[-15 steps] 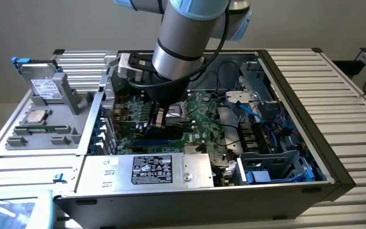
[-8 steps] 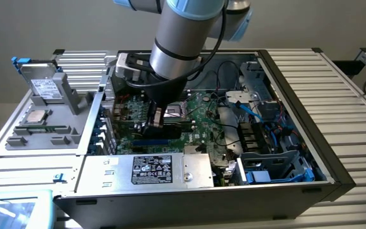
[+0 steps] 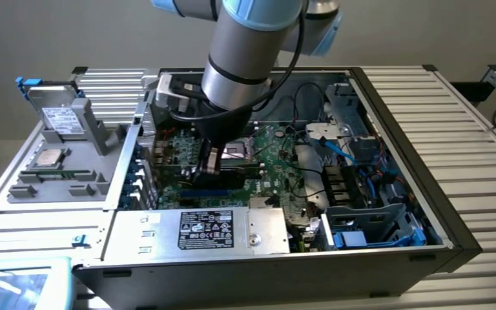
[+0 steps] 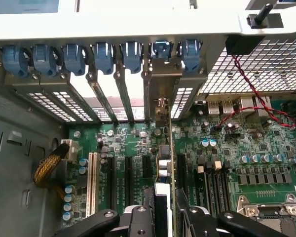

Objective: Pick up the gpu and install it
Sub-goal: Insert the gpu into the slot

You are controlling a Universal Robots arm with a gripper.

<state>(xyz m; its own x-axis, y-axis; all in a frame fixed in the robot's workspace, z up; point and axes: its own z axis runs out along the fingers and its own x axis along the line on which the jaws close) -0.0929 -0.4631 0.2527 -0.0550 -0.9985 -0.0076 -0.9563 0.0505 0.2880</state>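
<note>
The gpu [image 4: 164,163], a thin dark card seen edge-on, stands upright at a slot of the green motherboard [image 4: 123,140], clamped in the pincer [image 4: 164,219]. The open computer case [image 3: 257,278] lies on a ribbed metal table [image 3: 480,129] before a plain grey wall [image 3: 59,32].

The arm [image 3: 239,58] reaches down from above, its wrist pointing steeply downward; the gripper [image 3: 210,169] hangs low at its end; the fingers [image 4: 186,210] press on either side of the upright gpu [image 4: 164,159].
</note>
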